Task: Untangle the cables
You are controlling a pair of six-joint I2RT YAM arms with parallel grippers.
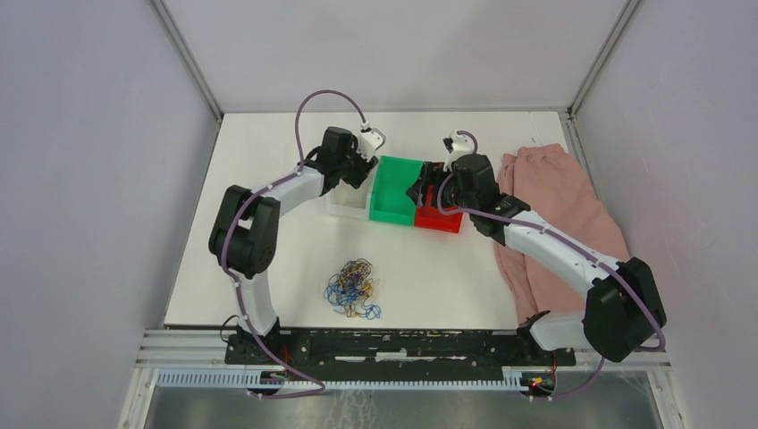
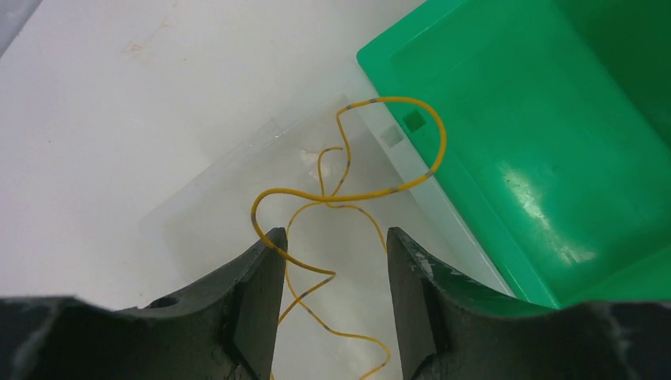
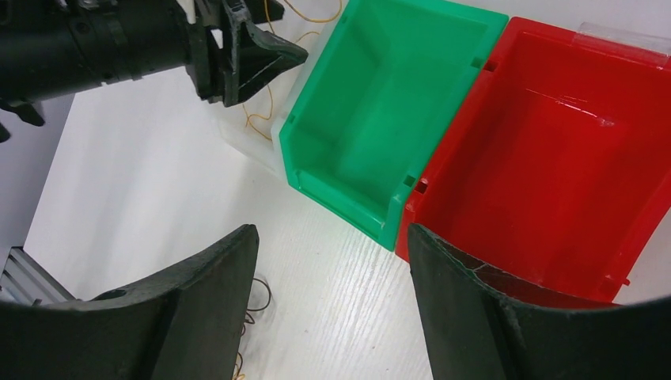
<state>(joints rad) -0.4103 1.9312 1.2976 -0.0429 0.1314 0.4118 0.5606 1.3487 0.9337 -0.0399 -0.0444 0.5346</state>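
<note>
On my feed I see a flat white tabletop (image 1: 447,277) boxed in by plain pale lavender-grey wall panels (image 1: 89,134), with slim aluminium corner posts (image 1: 189,63) and soft, even light.

Lab: aluminium-framed robot enclosure (image 1: 185,58)

tangled cables (image 1: 353,288) — blue, brown, yellow heap

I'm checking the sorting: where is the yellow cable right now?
In the left wrist view, the yellow cable is over the clear bin, just left of the green bin, between the parted fingers of the left gripper.
</note>
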